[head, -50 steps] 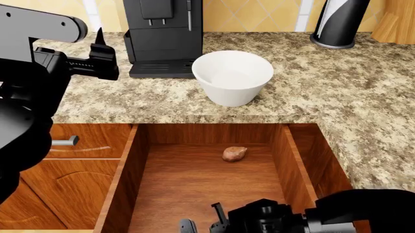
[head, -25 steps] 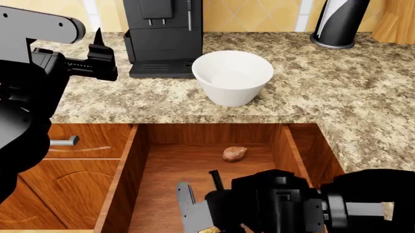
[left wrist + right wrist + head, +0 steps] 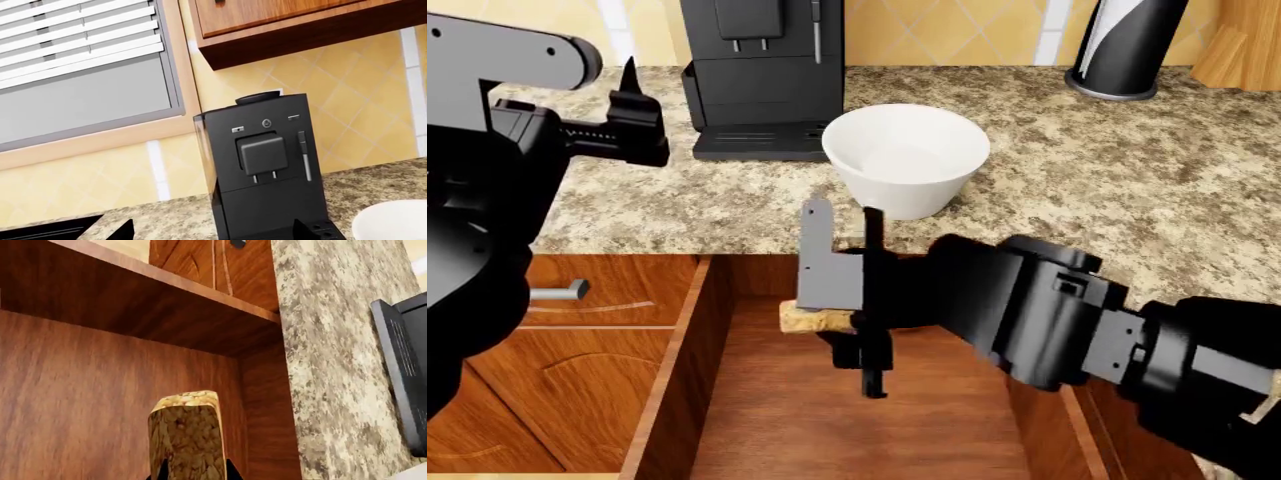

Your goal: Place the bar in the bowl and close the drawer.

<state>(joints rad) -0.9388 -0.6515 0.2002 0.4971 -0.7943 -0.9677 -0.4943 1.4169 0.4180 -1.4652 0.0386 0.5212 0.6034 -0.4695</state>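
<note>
Right claw is pinching the bar w/ one end poking out toward the left, held up in the air over the open drawer, roughly level w/ the counter edge and just in front of it. Right wrist cam shows the oat-textured bar close up between the fingers, drawer wall behind it. Bowl sits on the counter just beyond the claw, next to the black coffee machine. Left claw is up over the counter's left side, well apart from everything; can't tell if it's spread or pressed together.
</note>
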